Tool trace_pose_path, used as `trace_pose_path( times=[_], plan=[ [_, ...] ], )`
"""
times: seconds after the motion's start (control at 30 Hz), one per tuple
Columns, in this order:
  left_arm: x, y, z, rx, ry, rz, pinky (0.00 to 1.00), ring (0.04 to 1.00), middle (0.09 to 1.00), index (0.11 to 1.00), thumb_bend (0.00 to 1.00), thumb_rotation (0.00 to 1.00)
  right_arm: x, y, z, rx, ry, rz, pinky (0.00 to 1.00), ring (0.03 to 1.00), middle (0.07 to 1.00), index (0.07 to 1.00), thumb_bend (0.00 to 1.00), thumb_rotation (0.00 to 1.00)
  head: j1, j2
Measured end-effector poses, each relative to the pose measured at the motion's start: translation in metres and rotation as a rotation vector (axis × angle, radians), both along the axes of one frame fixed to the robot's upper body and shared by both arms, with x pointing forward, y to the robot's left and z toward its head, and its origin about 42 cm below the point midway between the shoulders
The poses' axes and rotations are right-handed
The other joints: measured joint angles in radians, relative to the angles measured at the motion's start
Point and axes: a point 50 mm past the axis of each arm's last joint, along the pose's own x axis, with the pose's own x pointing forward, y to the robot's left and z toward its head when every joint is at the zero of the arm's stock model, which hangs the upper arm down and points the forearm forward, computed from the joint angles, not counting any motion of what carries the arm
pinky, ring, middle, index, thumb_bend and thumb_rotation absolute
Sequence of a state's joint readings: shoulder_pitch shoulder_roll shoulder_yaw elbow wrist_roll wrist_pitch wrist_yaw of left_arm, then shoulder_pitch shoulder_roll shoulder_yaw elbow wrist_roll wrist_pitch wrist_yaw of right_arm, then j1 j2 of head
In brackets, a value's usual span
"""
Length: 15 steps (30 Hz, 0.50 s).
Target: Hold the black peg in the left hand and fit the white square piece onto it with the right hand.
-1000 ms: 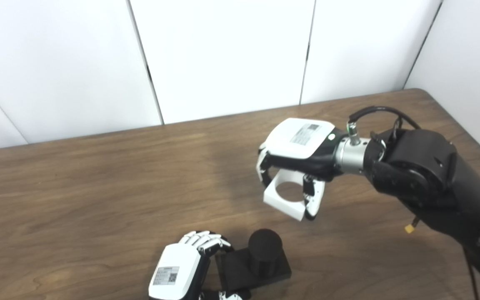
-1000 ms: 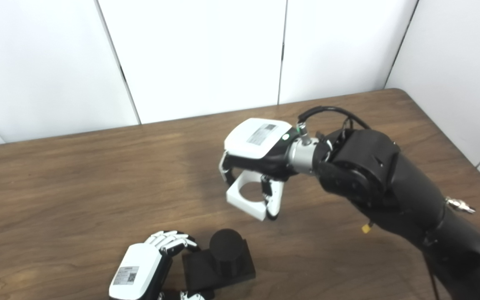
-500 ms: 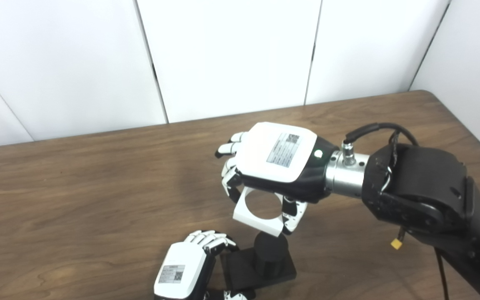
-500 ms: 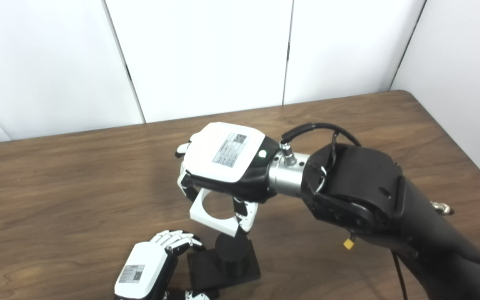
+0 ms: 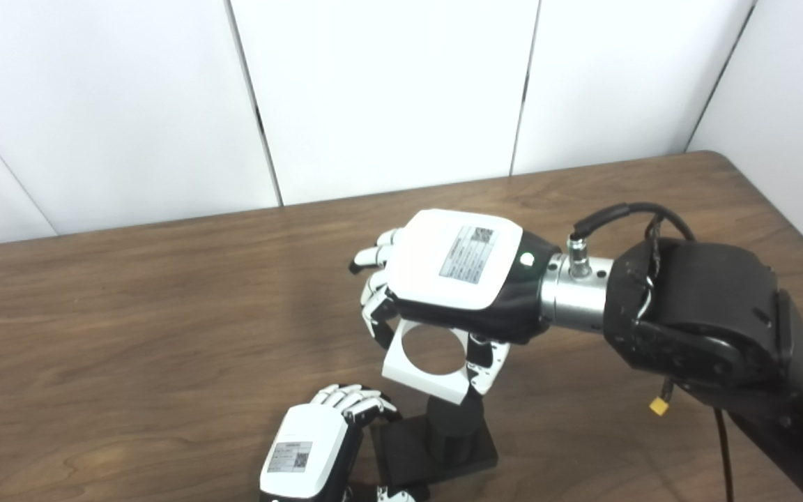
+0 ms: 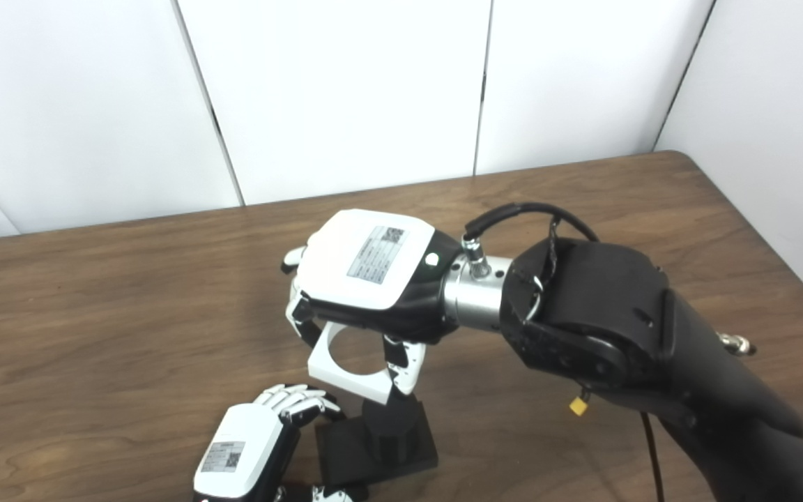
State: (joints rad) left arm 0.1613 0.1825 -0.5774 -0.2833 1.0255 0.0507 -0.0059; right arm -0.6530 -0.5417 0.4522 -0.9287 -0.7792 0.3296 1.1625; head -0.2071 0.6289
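The black peg (image 5: 452, 427) is a short round post on a square black base (image 5: 436, 457), standing on the table near the bottom edge. My left hand (image 5: 307, 457) grips the base's left side with fingers curled over it. My right hand (image 5: 454, 275) is shut on the white square piece (image 5: 424, 359), a flat white frame with a round hole, held between fingers and thumb. The piece hangs tilted just above the peg, and its lower right corner overlaps the peg's top. It also shows in the right eye view (image 6: 349, 362), above the peg (image 6: 387, 425).
The brown wooden table (image 5: 129, 335) runs to white wall panels at the back and the right. My right forearm (image 5: 708, 321) reaches across the table's right half, with a black cable looped at the wrist.
My right hand has carried the white piece left and toward me, from the table's middle to just above the peg, then a little lower. The camera has shifted slightly. The left hand keeps its hold.
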Motion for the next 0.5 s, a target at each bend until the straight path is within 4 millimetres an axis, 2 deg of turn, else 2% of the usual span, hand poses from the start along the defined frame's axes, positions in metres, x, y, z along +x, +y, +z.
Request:
trace_pose_path(
  times=[0.23,0.5],
  plan=[
    [0.0,0.0,0.001,0.005,0.004,0.002,0.85,0.803,0.755,0.488,0.5,0.05,0.0,-0.004,-0.004,-0.015,0.059,-0.007,0.94,0.885,0.749,0.486,0.52,0.13,-0.002,0.005],
    [-0.001,0.0,0.001,0.005,0.006,0.003,0.85,0.806,0.758,0.489,0.51,0.05,-0.002,-0.007,-0.013,-0.012,0.108,-0.022,0.92,0.88,0.75,0.485,0.52,0.12,-0.003,0.009]
  ],
)
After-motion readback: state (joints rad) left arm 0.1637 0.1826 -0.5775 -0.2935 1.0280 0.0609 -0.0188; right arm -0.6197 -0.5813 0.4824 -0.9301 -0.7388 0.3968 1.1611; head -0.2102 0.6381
